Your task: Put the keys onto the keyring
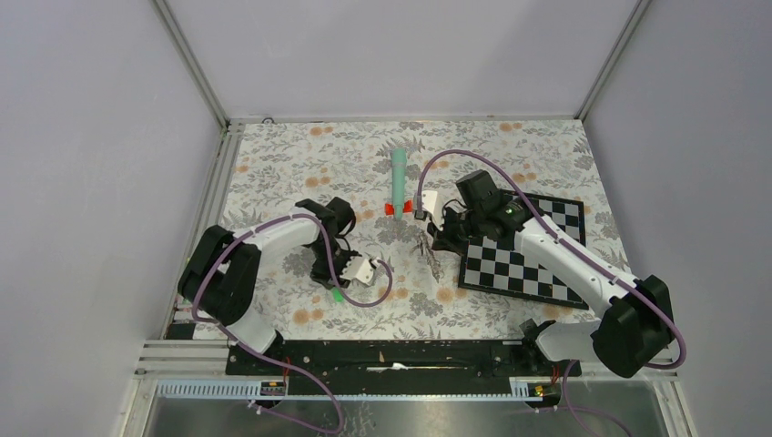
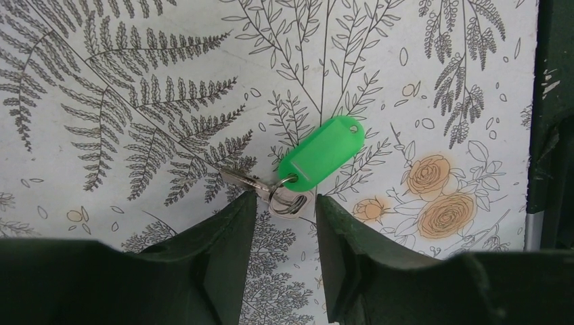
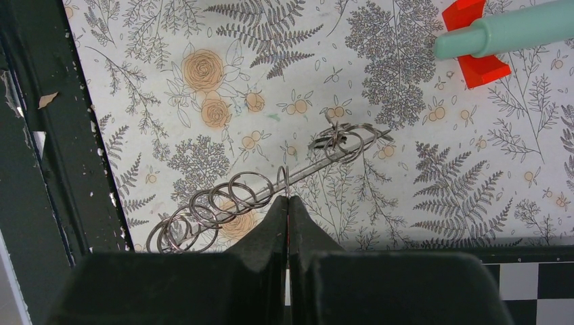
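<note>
Left claw [image 2: 285,198] open, fingers straddling the split ring of the green-tagged key [image 2: 238,180] on the floral surface [image 2: 101,68]; top view gives only a green speck. Right claw [image 3: 288,201] pinched shut on a loop of the wire keyring [image 3: 223,200].

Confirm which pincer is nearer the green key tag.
Left. The left pincer straddles the key's split ring beside the green key tag; the right pincer is well away, shut, at the wire rings.
</note>
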Robot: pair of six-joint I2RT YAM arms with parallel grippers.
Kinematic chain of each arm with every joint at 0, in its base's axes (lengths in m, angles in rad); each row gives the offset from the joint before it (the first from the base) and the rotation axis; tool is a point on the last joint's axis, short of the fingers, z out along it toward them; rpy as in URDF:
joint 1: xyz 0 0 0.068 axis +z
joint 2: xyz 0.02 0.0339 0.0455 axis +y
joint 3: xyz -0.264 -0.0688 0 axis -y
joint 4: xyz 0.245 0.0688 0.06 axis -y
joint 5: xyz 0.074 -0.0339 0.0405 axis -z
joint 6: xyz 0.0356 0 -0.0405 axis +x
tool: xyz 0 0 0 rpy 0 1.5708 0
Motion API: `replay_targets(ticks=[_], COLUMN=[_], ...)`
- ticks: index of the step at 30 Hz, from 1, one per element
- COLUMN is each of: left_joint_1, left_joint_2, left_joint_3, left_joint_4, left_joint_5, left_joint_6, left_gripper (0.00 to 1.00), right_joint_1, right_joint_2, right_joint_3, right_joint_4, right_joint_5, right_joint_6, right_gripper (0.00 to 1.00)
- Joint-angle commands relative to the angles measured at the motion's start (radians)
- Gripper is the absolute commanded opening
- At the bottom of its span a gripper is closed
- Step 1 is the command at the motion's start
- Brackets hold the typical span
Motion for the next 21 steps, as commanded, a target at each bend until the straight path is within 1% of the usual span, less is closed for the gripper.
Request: replay_targets(ticks=[1,15,21], left_joint_1=[-0.007,-0.016,-0.016], left_joint_2=[0.019,0.031,0.033], left_joint_3=[0.025,0.012,0.027], left_joint_4=[-0.001,-0.006,-0.035], left_joint_5=[0.005,-0.01,-0.014], left_joint_6=[0.029,0.022,0.02], left_gripper=[0.42,0.27,0.16], right_joint_1=[-0.002,-0.002,-0.004], right_joint_2=[-0.035,-0.038,-0.036], right_joint_3=[-0.001,-0.01,-0.012], right_joint_4=[0.027,0.034,0.035], right_joint_5=[-0.028,-0.027,-0.028], right_joint_6=[0.001,0.004,0.004], right_gripper=[0.0,0.0,0.0])
